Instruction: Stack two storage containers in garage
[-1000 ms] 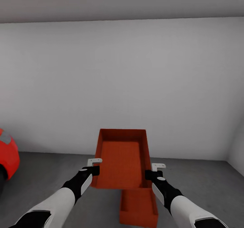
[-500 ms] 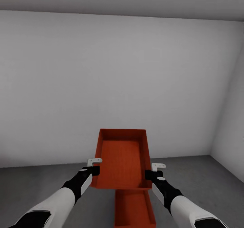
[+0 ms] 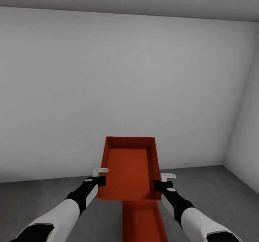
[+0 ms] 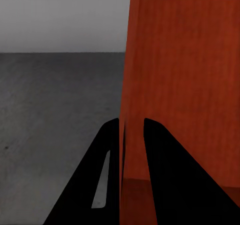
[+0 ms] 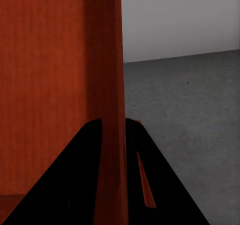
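I hold one red-orange storage container (image 3: 129, 168) in the air in front of me, open side up. My left gripper (image 3: 99, 180) is shut on its left wall (image 4: 165, 75), and my right gripper (image 3: 159, 185) is shut on its right wall (image 5: 107, 85). Below it, on the dark grey garage floor (image 3: 216, 195), lies the second storage container (image 3: 142, 222), partly hidden by the held one and cut off by the lower edge of the head view. The held container hangs above and apart from the lower one.
A plain grey-white wall (image 3: 126, 84) stands close ahead, and a side wall (image 3: 246, 134) meets it at the right corner. Bare concrete floor (image 4: 55, 115) spreads to both sides of the containers.
The head view has swung to the right: the red car at the left edge has left the picture and the right corner has come in. My arms and the held container keep their pose.
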Motion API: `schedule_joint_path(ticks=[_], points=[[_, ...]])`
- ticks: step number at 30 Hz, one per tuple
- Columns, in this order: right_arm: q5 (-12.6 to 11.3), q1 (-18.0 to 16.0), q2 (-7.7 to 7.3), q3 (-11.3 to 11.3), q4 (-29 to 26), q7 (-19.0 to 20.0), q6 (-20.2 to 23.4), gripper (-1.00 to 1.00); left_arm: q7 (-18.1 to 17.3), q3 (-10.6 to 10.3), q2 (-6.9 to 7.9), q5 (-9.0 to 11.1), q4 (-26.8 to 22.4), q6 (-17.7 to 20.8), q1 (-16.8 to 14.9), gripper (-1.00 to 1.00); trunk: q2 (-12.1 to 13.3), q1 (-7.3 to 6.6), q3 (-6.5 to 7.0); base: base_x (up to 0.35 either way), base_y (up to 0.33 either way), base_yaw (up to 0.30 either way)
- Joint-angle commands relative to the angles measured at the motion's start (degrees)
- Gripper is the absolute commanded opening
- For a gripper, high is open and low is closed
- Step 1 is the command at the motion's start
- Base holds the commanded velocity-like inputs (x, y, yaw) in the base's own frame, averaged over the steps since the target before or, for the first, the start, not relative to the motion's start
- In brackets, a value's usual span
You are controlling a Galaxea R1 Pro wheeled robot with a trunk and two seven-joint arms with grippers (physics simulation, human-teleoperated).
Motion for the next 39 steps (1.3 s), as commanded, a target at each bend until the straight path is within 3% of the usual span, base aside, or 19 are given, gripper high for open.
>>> schedule_joint_path(ticks=[1, 11, 32, 39], points=[[-0.6, 0.0, -0.3, -0.7, 0.1, -0.5, 0.0, -1.0, 0.6, 1.4, 0.5, -1.0, -1.5, -2.0, 0.0, -1.0, -0.1, 0.02, -0.03, 0.002, 0.001, 0.0], [-0.6, 0.0, -0.24, -0.7, 0.1, -0.5, -0.2, -1.0, 0.6, 1.5, 0.55, -1.1, -1.2, -2.0, 0.0, -1.0, -0.1, 0.02, -0.03, 0.041, 0.0, 0.0], [-0.6, 0.0, -0.23, -0.7, 0.1, -0.5, -0.2, -1.0, 0.6, 1.5, 0.56, -1.0, -1.3, -2.0, 0.0, -1.0, -0.1, 0.02, -0.03, 0.287, 0.0, 0.0], [-0.6, 0.0, -0.21, -0.7, 0.1, -0.5, -0.2, -1.0, 0.6, 1.5, 0.56, -1.0, -1.5, -2.0, 0.0, -1.0, -0.1, 0.02, -0.03, 0.117, 0.0, 0.0]])
